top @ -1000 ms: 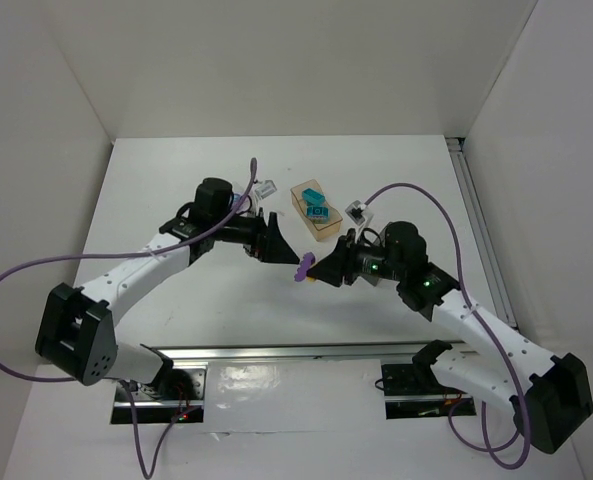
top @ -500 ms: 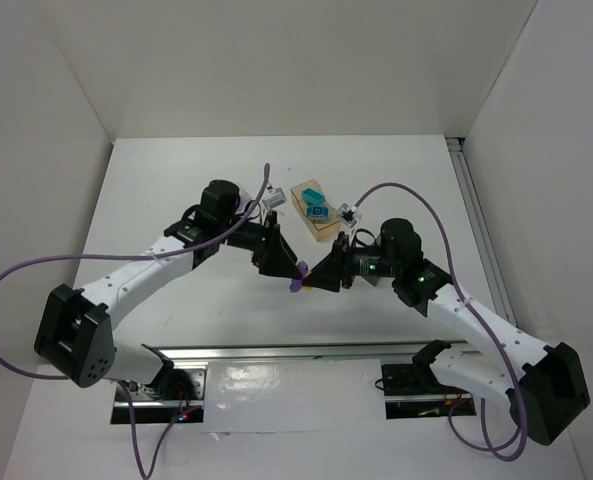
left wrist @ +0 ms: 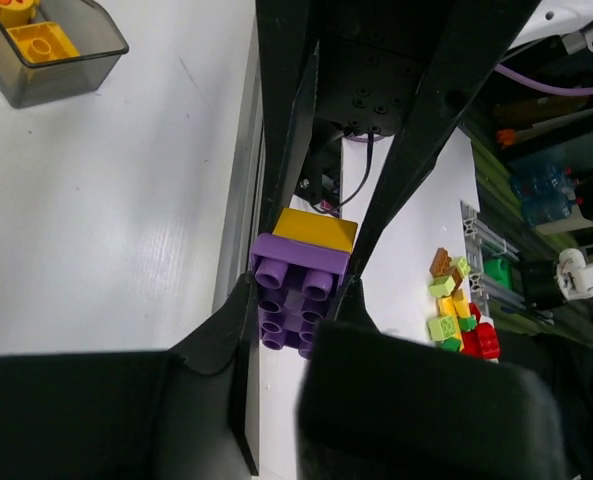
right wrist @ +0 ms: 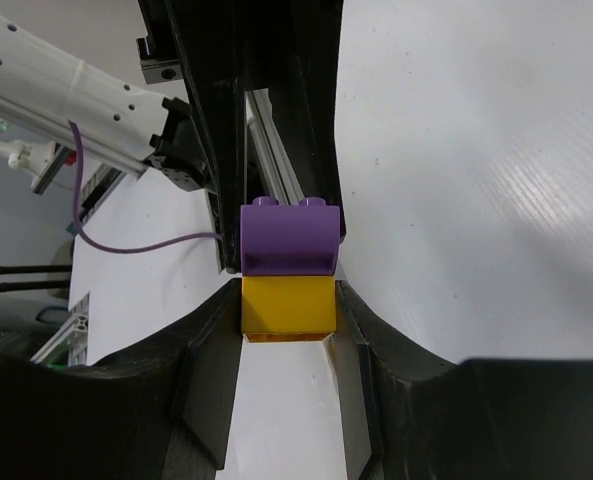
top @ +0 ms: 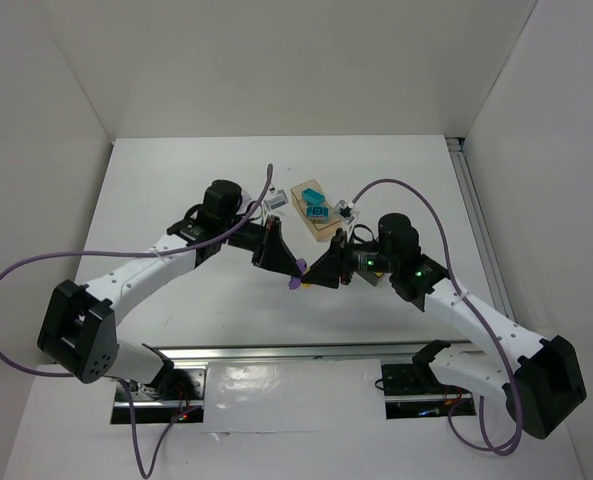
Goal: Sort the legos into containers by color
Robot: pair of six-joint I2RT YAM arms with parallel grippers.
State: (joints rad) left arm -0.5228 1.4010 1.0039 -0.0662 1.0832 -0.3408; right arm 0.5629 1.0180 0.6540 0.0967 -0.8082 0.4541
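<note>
As the two arms stand tip to tip over the ctr of the white table (top: 196, 170), a purple brick (left wrist: 298, 285) and a yellow brick (right wrist: 288, 305), stuck together stud to socket, sit btwn them. The left gripper (left wrist: 294, 325) is closing on the purple brick, fingers at both its sides; the right gripper (right wrist: 288, 335) is clamped on the yellow brick, w/ the purple one jutting past its fingertips. The pair hangs clear of the surface. Just behind the grippers, a tan-orange box (top: 326, 228) holds teal bricks (top: 316, 206); in the left wrist view a smoky grey box (left wrist: 76, 70) rests on the table w/ yellow bricks (left wrist: 38, 40) inside. Beyond the table's edge lies a heap of mixed bricks (left wrist: 458, 320): green, yellow, red, brown.
</note>
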